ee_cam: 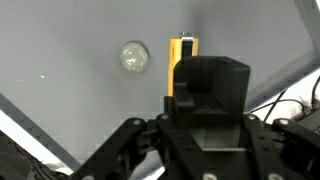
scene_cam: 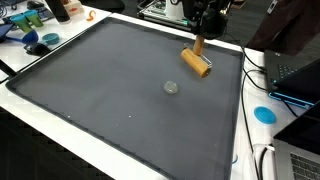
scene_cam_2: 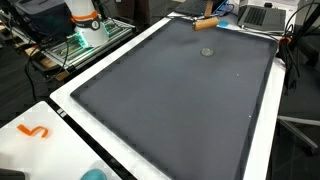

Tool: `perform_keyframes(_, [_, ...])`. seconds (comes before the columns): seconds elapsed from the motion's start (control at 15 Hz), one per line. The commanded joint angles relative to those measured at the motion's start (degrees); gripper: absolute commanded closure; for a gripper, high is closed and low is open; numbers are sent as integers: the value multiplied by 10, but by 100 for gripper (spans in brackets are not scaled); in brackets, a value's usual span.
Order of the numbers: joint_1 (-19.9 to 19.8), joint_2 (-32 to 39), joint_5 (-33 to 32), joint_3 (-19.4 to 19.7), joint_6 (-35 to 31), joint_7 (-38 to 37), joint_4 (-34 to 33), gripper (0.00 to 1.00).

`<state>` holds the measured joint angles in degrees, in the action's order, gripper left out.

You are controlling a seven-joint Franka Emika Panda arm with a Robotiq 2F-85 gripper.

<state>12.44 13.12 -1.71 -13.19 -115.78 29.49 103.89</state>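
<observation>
Jaws hold the wooden tool (scene_cam: 197, 62) near a small disc (scene_cam: 171, 87).

Matt grey mat (scene_cam: 100, 100), smooth wooden tool (scene_cam: 197, 64)

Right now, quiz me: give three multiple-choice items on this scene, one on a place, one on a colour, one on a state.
1. Relative to the mat, the wooden tool is
A. at its middle
B. near its edge, held by the gripper
C. off it

2. The mat is
A. dark grey
B. red
C. white

3. The small round disc is
A. between the gripper's fingers
B. on top of the tool
C. flat on the mat, apart from the tool

Answers:
1 B, both exterior views put it by an edge.
2 A, it is grey in every view.
3 C, the wrist view shows bare mat between them.
</observation>
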Motion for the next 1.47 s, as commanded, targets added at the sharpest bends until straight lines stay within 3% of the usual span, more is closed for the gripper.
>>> perform_keyframes(0.0, [-7,14,-12,-2,-26,11,11,77])
perform_keyframes(1.4, [-4,81,-107,12,-106,-15,27,77])
